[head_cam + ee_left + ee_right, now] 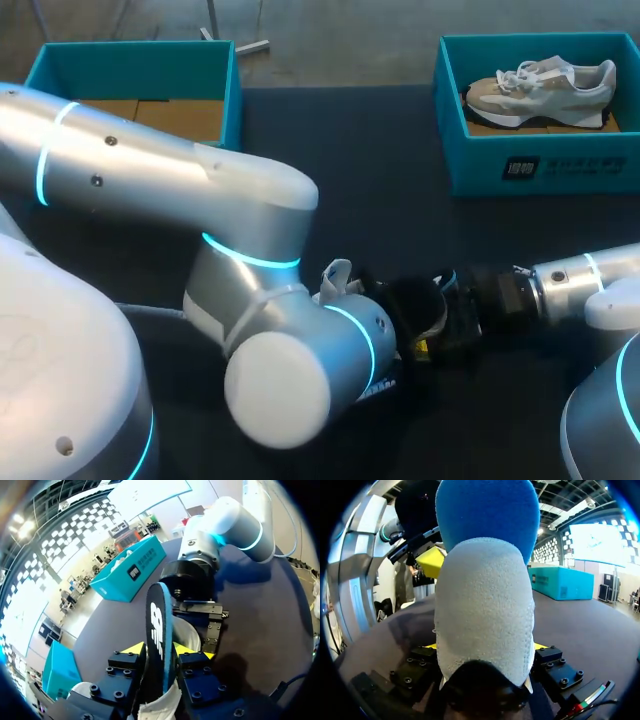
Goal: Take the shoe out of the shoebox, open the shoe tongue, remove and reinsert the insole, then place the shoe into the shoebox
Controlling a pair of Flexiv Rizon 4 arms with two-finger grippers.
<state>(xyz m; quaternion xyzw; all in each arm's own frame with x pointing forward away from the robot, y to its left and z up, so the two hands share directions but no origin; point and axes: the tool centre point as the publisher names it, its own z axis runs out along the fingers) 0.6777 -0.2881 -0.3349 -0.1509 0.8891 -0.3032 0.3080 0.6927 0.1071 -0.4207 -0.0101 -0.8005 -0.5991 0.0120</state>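
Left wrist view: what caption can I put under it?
Left gripper pinching the dark insole upright, white shoe just ahead.

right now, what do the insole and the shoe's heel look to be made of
Insole: probably foam, matte; a thin sheet, blue one side, black the other. Shoe, at the heel: pale knit or mesh fabric, going by its fine pebbly texture; matte.
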